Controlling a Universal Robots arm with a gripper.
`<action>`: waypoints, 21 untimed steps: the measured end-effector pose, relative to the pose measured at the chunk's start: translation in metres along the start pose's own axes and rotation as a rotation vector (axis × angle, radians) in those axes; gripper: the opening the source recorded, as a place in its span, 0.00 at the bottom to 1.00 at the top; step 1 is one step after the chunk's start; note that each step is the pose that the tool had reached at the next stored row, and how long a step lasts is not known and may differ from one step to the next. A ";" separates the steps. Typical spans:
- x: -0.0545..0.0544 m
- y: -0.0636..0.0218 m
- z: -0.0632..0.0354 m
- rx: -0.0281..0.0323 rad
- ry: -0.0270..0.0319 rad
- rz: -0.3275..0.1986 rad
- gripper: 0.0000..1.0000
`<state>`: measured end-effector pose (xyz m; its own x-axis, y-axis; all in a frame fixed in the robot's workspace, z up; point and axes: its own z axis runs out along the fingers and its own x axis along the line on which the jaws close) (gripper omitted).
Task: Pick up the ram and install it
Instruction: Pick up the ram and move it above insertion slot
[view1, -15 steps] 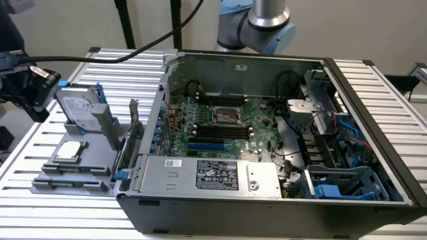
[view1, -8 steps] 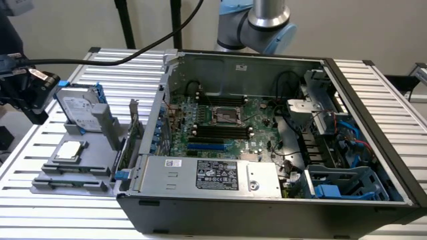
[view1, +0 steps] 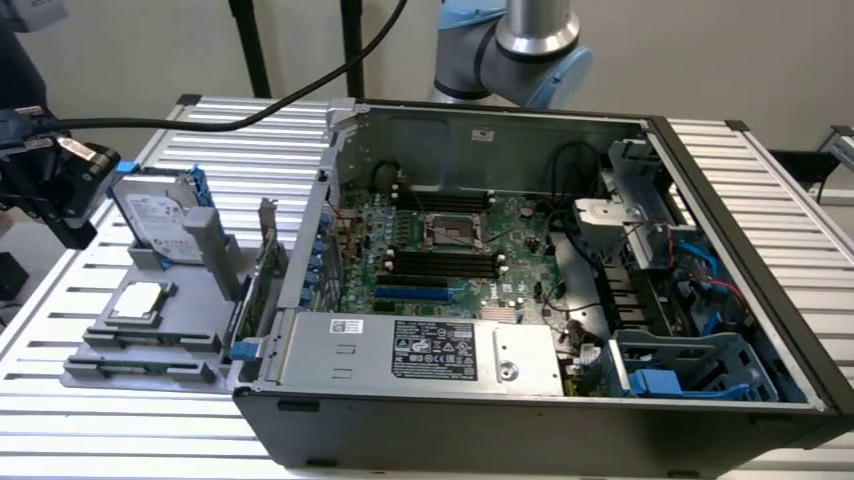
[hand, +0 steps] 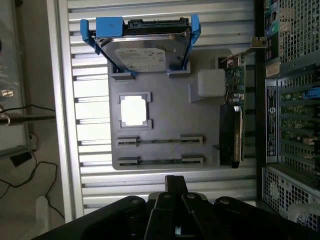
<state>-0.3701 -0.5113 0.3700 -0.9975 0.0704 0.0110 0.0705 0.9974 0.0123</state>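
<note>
gripper (hand: 176, 182) closed, empty, near grey tray (hand: 165, 110) — beside open computer case (view1: 534, 430)

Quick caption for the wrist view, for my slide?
Shut end effector near gray tray carrying blue-framed hard drive, beside open computer case.

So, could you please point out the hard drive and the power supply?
Hard drive (hand: 142, 55): wrist view, on its silver top.
Power supply (view1: 434, 350): exterior view, on its black label.

The gripper (hand: 175, 182) hangs pointing down, just off the gray tray (hand: 165, 107), fingers pressed together, holding nothing.
</note>
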 end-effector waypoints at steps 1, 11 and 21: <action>0.000 0.0000 0.0000 0.0000 0.0000 0.000 0.11; 0.000 -0.0001 0.0020 0.0018 0.0015 -0.141 0.11; 0.000 -0.0001 0.0049 0.0037 0.0037 -0.323 0.11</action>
<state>-0.3705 -0.5113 0.3651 -0.9682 -0.2498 0.0108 -0.2497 0.9683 0.0121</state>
